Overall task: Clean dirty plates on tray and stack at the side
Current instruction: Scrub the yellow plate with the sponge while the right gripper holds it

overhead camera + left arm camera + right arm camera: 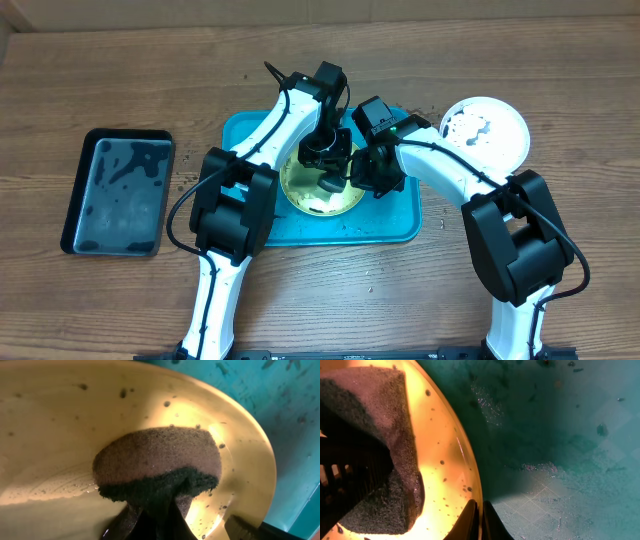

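Note:
A yellow-green rimmed plate lies on the turquoise tray. My left gripper is shut on a dark sponge and presses it onto the wet plate. My right gripper is shut on the plate's right rim, one finger on each side of the edge. The sponge also shows in the right wrist view. A white-rimmed plate with black smears sits on the table to the right of the tray. The light blue plate is not in view.
A smaller black rectangular tray, wet inside, lies on the wooden table to the left. The turquoise tray's floor is wet with dark specks. Both arms cross over the tray's middle.

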Robot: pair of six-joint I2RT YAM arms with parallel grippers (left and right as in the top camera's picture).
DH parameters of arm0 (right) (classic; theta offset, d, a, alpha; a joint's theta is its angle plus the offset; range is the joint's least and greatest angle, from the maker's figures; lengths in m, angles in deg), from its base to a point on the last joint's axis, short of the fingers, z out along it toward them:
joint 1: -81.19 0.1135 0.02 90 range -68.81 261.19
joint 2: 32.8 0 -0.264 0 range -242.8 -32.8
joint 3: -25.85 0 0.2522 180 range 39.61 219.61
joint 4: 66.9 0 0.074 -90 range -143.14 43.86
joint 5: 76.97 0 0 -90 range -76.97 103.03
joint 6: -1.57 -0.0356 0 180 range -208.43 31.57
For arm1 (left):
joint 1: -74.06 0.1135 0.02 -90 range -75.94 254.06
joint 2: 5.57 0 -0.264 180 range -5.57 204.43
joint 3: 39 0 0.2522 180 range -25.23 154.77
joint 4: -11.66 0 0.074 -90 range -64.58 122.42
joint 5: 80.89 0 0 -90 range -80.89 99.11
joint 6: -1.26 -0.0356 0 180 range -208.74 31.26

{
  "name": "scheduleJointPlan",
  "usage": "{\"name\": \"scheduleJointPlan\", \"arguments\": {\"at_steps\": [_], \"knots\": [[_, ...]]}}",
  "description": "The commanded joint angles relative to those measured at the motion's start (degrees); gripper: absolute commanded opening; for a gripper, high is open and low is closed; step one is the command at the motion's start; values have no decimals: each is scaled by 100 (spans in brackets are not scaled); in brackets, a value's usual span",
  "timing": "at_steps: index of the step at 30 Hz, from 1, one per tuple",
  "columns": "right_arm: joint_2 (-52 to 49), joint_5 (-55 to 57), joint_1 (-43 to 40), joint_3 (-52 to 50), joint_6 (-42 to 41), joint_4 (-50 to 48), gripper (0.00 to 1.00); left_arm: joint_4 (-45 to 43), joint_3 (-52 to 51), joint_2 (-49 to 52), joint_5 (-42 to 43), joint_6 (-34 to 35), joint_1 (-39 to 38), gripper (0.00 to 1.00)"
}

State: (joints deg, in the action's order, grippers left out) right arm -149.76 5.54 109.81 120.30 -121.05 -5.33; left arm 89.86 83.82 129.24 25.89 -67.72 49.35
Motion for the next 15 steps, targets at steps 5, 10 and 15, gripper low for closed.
{"name": "scheduleJointPlan", "arguments": {"at_steps": [5,10,15], "knots": [[15,-151,101,76,87,7,4,581,-151,396,-1318,289,122,4],[15,-151,101,76,87,7,4,1226,-33,393,-2699,946,623,4],[15,-151,101,76,87,-11,4,1576,297,382,-2769,922,1051,4]]}}
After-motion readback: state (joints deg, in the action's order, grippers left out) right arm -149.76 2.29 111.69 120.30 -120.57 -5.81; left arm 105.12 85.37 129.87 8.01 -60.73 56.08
